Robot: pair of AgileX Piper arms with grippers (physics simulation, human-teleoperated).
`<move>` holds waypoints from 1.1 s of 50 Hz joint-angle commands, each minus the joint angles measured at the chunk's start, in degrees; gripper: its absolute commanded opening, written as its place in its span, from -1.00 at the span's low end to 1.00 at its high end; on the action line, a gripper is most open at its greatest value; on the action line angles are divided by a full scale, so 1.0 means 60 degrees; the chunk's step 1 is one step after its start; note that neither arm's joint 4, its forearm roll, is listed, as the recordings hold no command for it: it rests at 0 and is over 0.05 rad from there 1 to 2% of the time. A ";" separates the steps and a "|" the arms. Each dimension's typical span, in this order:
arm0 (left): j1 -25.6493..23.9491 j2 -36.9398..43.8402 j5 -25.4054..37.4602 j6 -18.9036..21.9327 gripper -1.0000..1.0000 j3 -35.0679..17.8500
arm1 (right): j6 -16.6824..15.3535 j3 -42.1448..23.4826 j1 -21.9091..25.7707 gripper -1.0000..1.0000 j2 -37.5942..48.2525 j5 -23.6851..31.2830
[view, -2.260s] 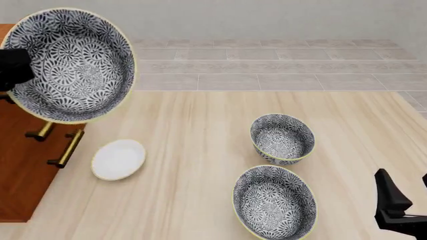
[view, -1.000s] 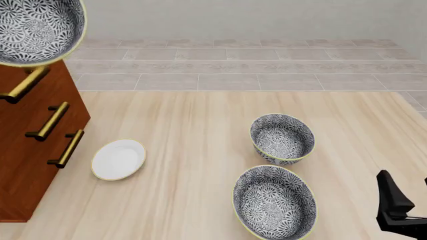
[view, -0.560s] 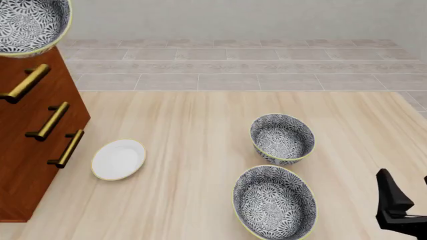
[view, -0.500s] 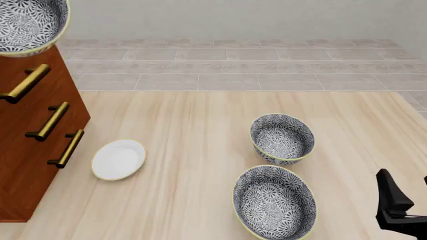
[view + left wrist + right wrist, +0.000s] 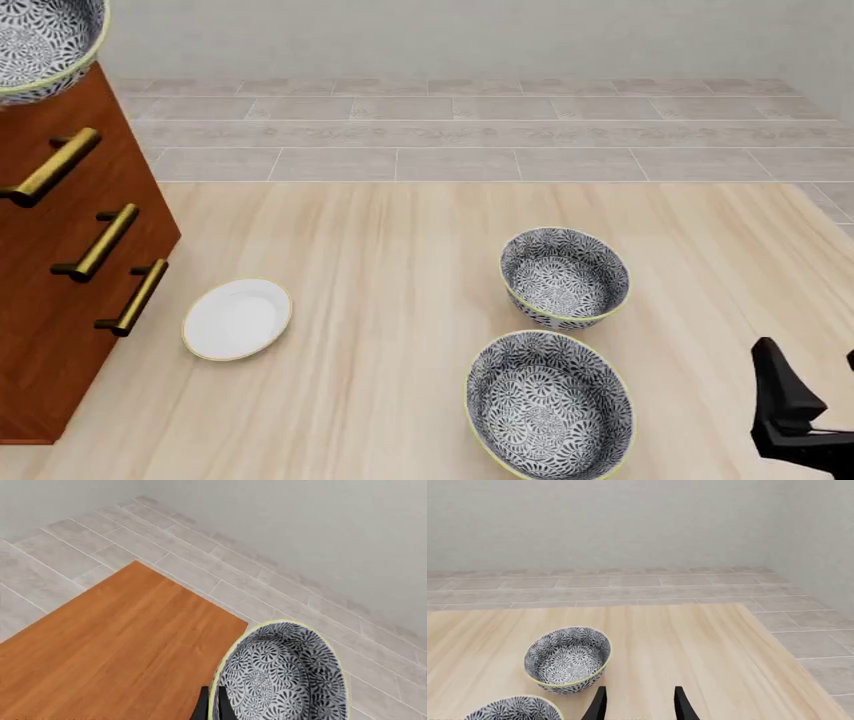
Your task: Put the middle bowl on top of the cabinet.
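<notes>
I am holding the middle bowl (image 5: 283,675) by its rim with my left gripper (image 5: 212,707). My two thin black fingers (image 5: 201,709) pinch the pale yellow edge, one inside and one outside. The bowl is over the far corner of the cabinet (image 5: 113,645), up above its flat top. I cannot tell if the bowl touches the wood yet. I think the lift is done and the carry is almost done. What is left is to set the bowl down on the cabinet top and let go.

The bowl is deep and round. It has dark grey and white flowers inside and out. It looks smooth and hard. The cabinet top is flat, plain, orange-brown wood. Its front is darker red-brown with three shiny brass bar handles (image 5: 94,242).

Well away from the cabinet, two more bowls sit on the pale wood table (image 5: 374,330). The far bowl (image 5: 565,277) and the near bowl (image 5: 550,404) look just like mine. Close to the foot of the cabinet lies a small white plate (image 5: 236,318), flat and plain.

My right gripper (image 5: 638,707) is farthest from the cabinet, past the two bowls. Its fingers are apart with nothing between them. The floor behind the table is grey tile
</notes>
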 commanded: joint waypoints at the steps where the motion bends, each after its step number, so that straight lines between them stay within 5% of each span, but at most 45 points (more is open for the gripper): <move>1: 0.0235 0.0191 0.0112 -0.0301 -1.00 -0.0228 | 0.0006 0.0000 0.0012 1.00 -0.0324 0.0321; 55: 0.1316 0.1014 0.0245 -0.1480 -1.00 -0.0505 | 0.0032 0.0003 -0.0018 1.00 0.0112 -0.0097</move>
